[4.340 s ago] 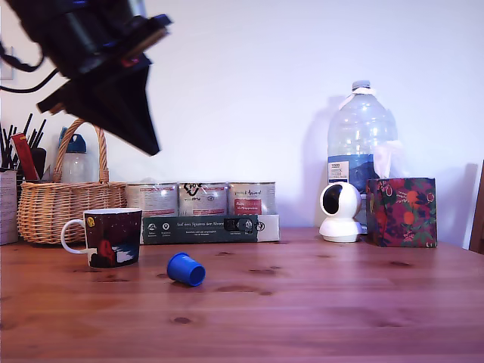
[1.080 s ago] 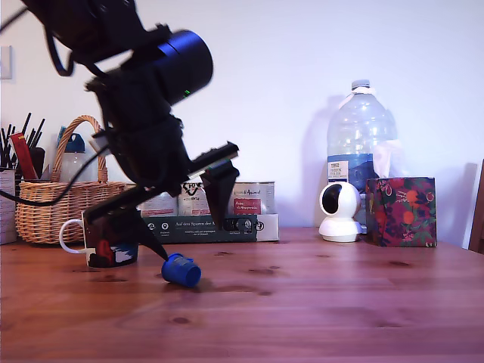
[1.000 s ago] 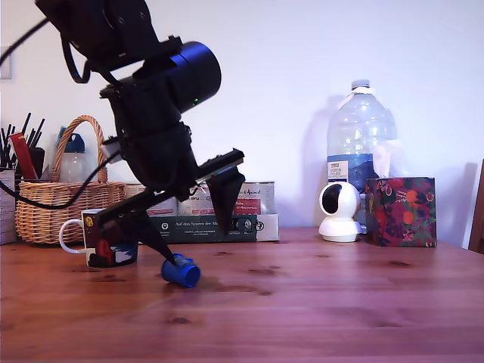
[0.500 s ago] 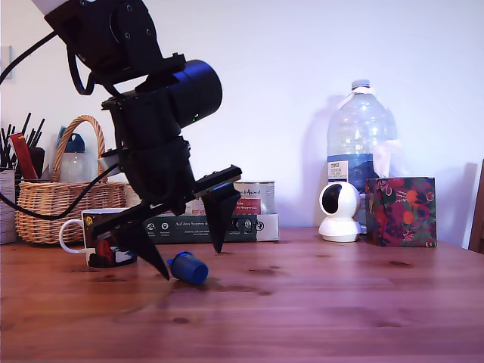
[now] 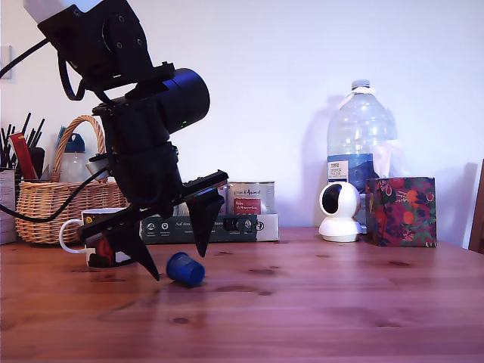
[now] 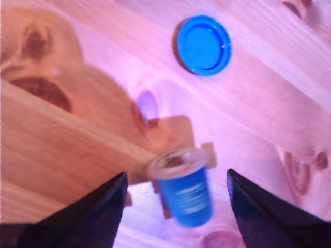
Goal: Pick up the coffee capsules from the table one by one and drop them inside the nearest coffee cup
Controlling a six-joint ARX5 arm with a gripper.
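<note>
On the left in the exterior view, the mug is seen on the bench. Just beside it, the hand is held spread wide over the blue capsule, which is lying tilted on the wood, ungripped.

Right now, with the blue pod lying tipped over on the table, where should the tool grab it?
Probably around the pod's narrow body, just behind the wide rim, coming straight down from above. It lies on its side with the open tool straddling it, one finger on each side, so closing would pinch its sloped sides, and the rim may stop it slipping out.
</note>
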